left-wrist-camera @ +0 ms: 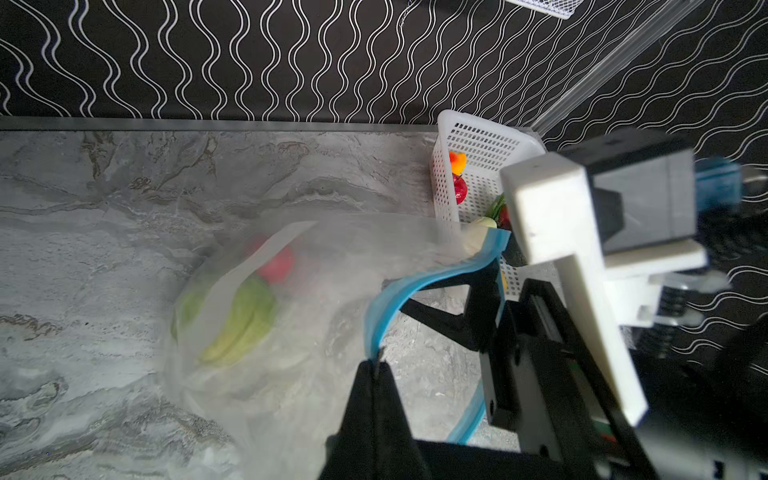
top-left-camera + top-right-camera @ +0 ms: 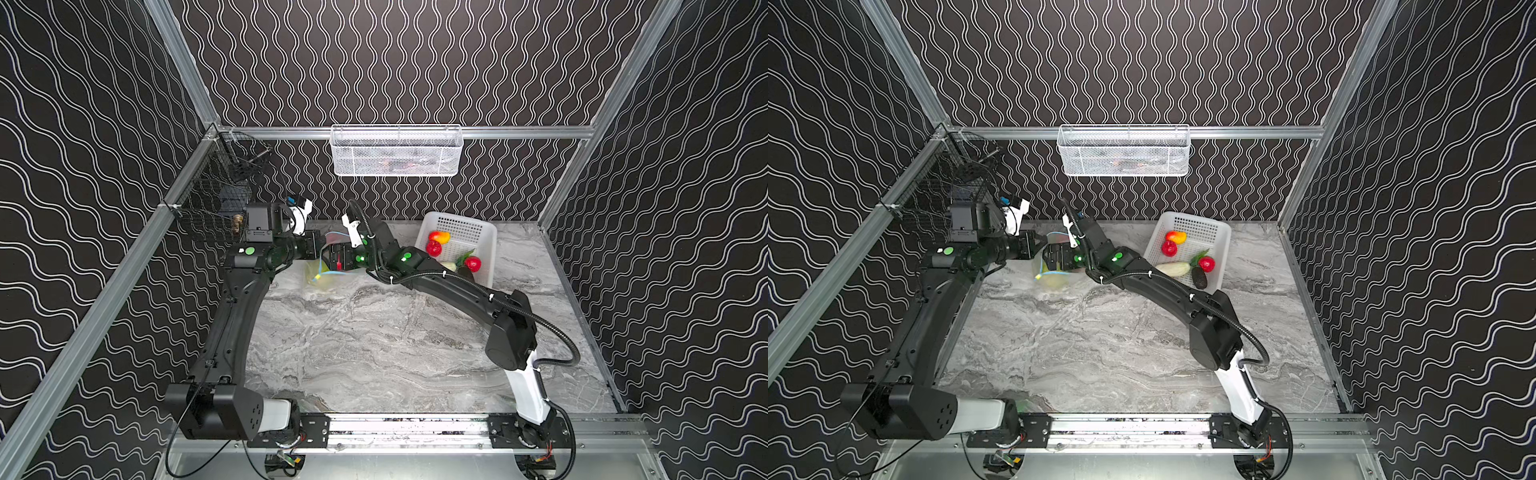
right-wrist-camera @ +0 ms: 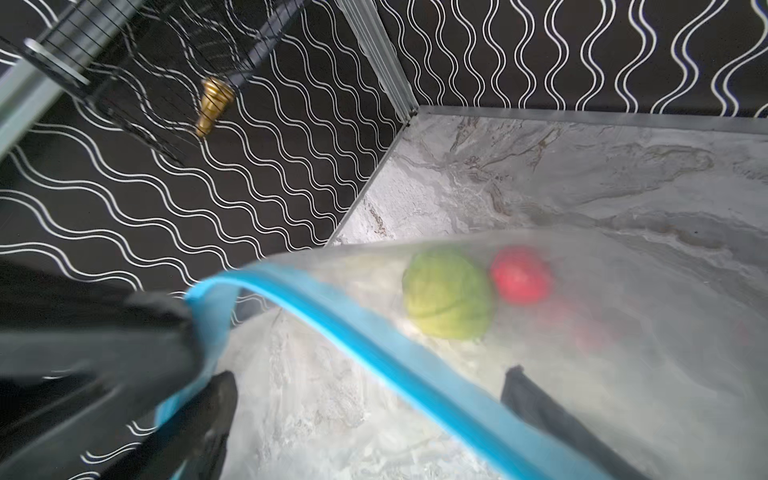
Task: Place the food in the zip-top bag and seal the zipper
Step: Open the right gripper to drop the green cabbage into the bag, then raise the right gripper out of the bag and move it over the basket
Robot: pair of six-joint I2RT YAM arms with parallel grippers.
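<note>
The zip-top bag [image 2: 322,280] lies at the table's back left, its mouth held up. My left gripper [image 1: 377,363] is shut on the zipper [image 1: 386,307], the blue strip. My right gripper [image 3: 370,390] stands open at the mouth. The strip crosses between its fingers [image 3: 220,399], and one of them shows through the film. Inside the bag are a green cabbage [image 3: 449,293] and a red fruit [image 3: 519,274]. More food lies in the white basket [image 2: 1219,232]: an orange-red fruit [image 2: 1176,237], two red fruits [image 2: 1169,248], a white radish [image 2: 1173,269] and a dark avocado-like piece [image 2: 1199,277].
A white mesh basket [image 2: 395,151] hangs on the back wall. A black wire rack [image 2: 216,199] holding a brass fitting [image 3: 214,104] hangs on the left wall beside my left arm. The marble tabletop [image 2: 374,340] stretches bare toward the front rail.
</note>
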